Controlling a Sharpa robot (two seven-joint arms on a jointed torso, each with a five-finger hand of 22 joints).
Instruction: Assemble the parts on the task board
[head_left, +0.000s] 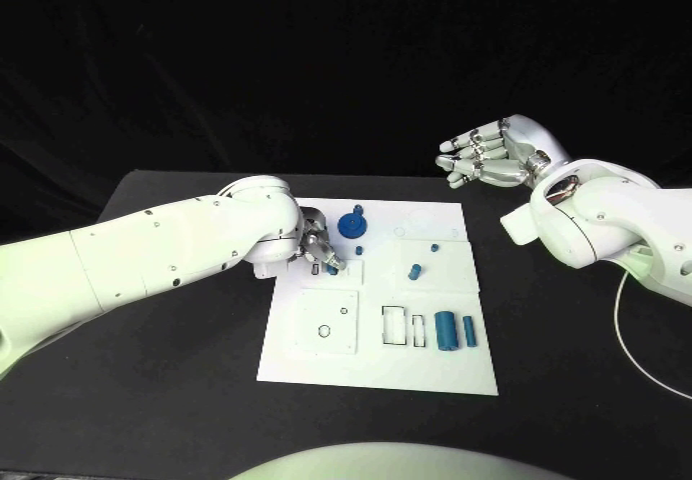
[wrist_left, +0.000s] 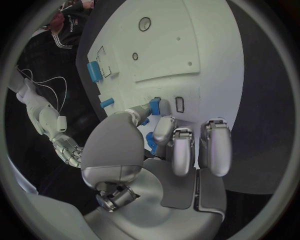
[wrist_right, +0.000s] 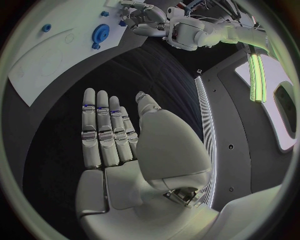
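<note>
Risk I see: part (wrist_left: 155, 106) pinched in left hand (head_left: 317, 248) could tilt or slip before seating, thumb hiding slot from my view. Left hand grasping that blue part over board (head_left: 433, 370) near its left edge. Gear (head_left: 356, 225) just beyond, near far edge. Right hand (head_left: 488, 157) released, fingers straight, holding nothing, well off board over counter's far right.
</note>
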